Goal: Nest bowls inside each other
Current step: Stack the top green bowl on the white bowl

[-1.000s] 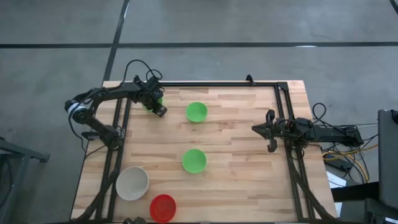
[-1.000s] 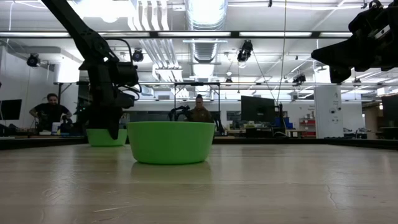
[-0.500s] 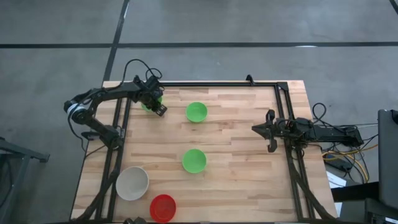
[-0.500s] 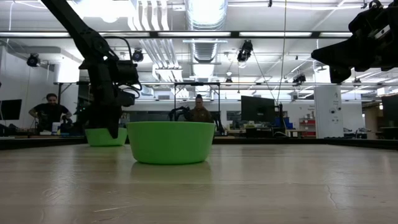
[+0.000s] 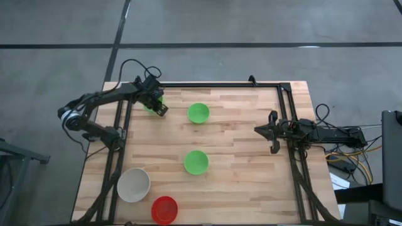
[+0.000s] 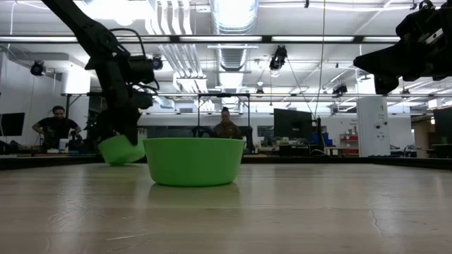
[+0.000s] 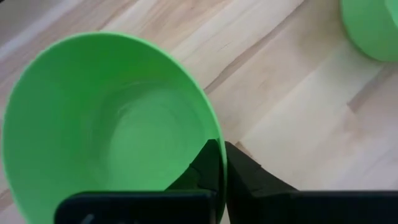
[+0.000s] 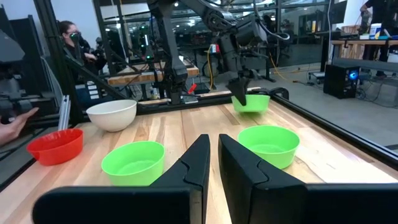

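My left gripper [image 5: 158, 107] is shut on a green bowl [image 5: 149, 102] at the table's far left; the low view shows that bowl [image 6: 121, 149] tilted just above the wood. Two more green bowls stand on their bases: one [image 5: 198, 113] to its right, one [image 5: 196, 162] at mid-table. A pale white bowl [image 5: 134, 184] and a red bowl [image 5: 164, 209] stand near the front left. My right gripper [image 5: 271, 133] waits shut at the table's right side, touching nothing. My left gripper pinches the green bowl's rim [image 7: 214, 140] on the side toward the table's right, one finger [image 7: 202, 165] inside the bowl and the other [image 7: 245, 168] outside the wall. The fingers point steeply down from above. The bowl hangs tilted below them and looks lifted off the table.
A black metal frame [image 5: 220, 84] runs along the table's far edge and down both sides. Bare wood lies between the green bowls and the right arm. People [image 6: 56, 125] sit at desks in the room behind the table.
My left gripper has gone up a little and has taken the far-left green bowl with it. That bowl stood flat on the table before. It now hangs tipped from its rim, off the wood.
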